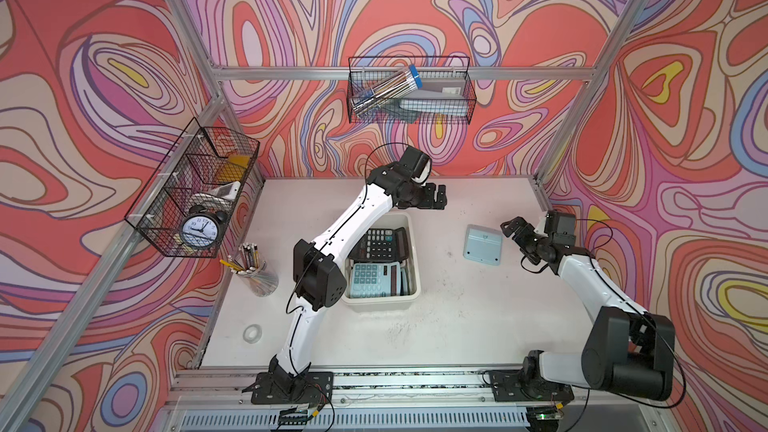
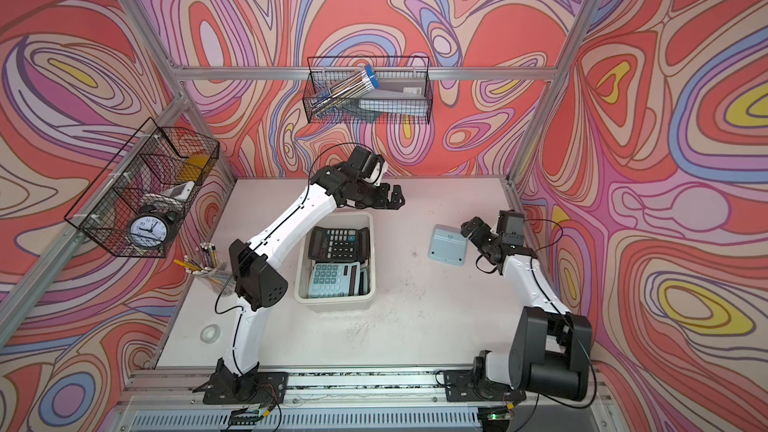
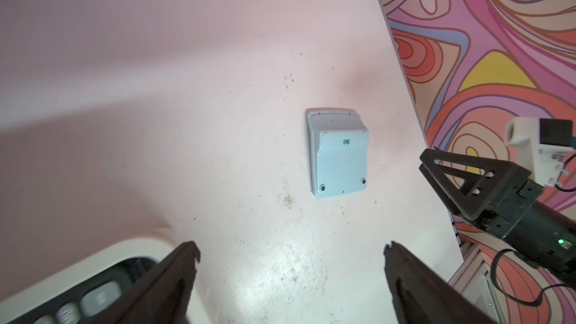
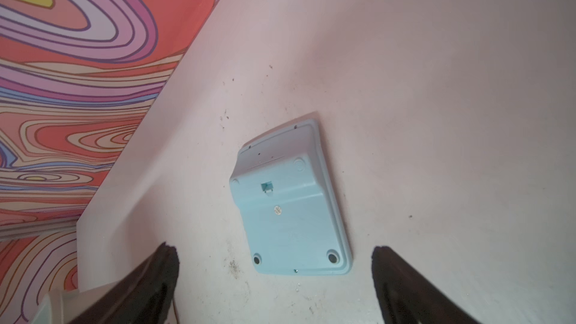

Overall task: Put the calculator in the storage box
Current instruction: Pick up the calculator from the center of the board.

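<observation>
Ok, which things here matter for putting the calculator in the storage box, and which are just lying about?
For the job: light blue calculator, face down on the table; storage box, holding a black calculator and a teal calculator; open right hand near the light blue calculator.
Lying about: alarm clock; pencil jar; tape roll; back wire basket; side wire basket.

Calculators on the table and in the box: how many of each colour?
Black calculator: 1, in the box.
Blue calculator: 2, one in the box, one face down on the table.
Total: 3 visible; any hidden beneath those cannot be told.
</observation>
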Tool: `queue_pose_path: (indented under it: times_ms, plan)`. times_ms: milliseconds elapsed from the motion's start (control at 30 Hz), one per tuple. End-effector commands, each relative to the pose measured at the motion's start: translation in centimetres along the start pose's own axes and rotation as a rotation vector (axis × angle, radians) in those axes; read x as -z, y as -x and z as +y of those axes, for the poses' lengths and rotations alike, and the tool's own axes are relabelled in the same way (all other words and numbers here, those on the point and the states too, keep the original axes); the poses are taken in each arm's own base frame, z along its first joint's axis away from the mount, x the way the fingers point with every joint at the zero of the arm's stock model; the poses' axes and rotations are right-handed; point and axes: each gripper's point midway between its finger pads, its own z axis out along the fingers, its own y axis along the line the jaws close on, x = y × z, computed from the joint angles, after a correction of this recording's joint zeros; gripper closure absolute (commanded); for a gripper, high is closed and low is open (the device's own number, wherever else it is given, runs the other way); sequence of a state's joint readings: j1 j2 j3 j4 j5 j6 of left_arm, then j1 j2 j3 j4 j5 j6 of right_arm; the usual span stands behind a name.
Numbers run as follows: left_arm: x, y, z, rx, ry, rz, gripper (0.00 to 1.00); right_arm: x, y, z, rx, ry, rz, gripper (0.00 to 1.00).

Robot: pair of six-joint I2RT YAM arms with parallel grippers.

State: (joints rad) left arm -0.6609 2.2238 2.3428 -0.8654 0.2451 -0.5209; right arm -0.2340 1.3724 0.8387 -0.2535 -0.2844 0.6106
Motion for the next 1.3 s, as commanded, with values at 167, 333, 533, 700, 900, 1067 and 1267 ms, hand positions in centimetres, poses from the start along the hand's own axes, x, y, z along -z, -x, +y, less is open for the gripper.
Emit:
queue_pose_path:
  times_ms: [167, 333, 533, 700, 900, 1067, 1267]
  plan:
    - [-7.7, -1.1, -4.6, 0.096, -0.181, 0.008, 0.03, -2.4, -0.2, -2.3, -0.060, 0.057, 0.045, 0.03]
    - [-12.1, -3.2, -4.8, 0.175, -0.201, 0.049, 0.13, -4.3, -1.8, -3.0, -0.090, 0.093, 0.110, 0.07]
    - [-16.0, -5.0, -3.3, 0.236, -0.184, 0.086, 0.33, -5.8, -3.9, -3.8, -0.131, 0.122, 0.179, 0.12]
    - [-18.3, -6.4, -2.3, 0.261, -0.173, 0.125, 0.37, -6.4, -5.4, -4.1, -0.164, 0.162, 0.207, 0.15]
    - [-20.7, -8.0, -1.9, 0.295, -0.200, 0.175, 0.36, -7.2, -6.8, -3.9, -0.204, 0.224, 0.246, 0.21]
    - [-21.6, -8.7, -2.3, 0.322, -0.240, 0.199, 0.43, -7.7, -7.7, -3.8, -0.235, 0.272, 0.272, 0.27]
    - [-21.3, -8.6, -3.2, 0.330, -0.284, 0.214, 0.54, -7.6, -8.1, -2.7, -0.263, 0.370, 0.280, 0.44]
